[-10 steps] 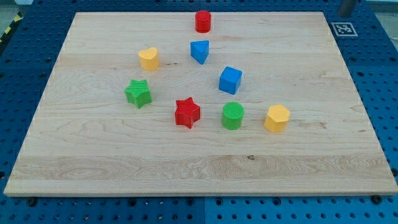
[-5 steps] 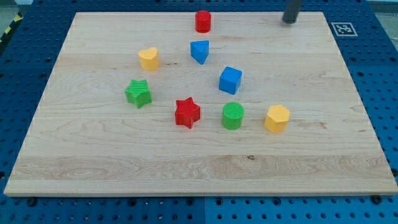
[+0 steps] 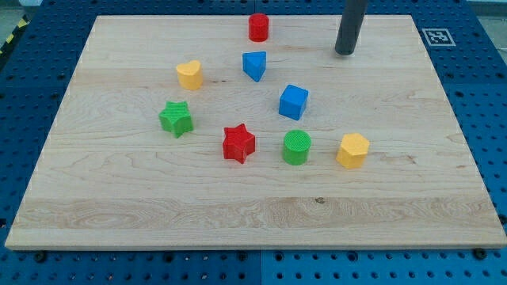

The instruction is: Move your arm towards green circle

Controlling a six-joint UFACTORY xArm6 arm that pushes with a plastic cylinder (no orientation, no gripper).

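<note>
The green circle [image 3: 296, 147] stands on the wooden board [image 3: 119, 206] a little right of centre, between the red star [image 3: 238, 143] on its left and the yellow hexagon-like block [image 3: 352, 150] on its right. The blue cube [image 3: 293, 101] sits just above it. My tip [image 3: 344, 52] is near the view's top right, well above and to the right of the green circle, touching no block.
A red cylinder [image 3: 258, 27] is at the top centre, a blue triangular block [image 3: 254, 65] below it, a yellow heart [image 3: 189, 74] to the left and a green star [image 3: 176, 118] further left. A printed marker tag [image 3: 436, 36] sits at the board's top right corner.
My rod has come in from the view's top right edge and moved down and left over the board, closer to the blocks. No block has moved.
</note>
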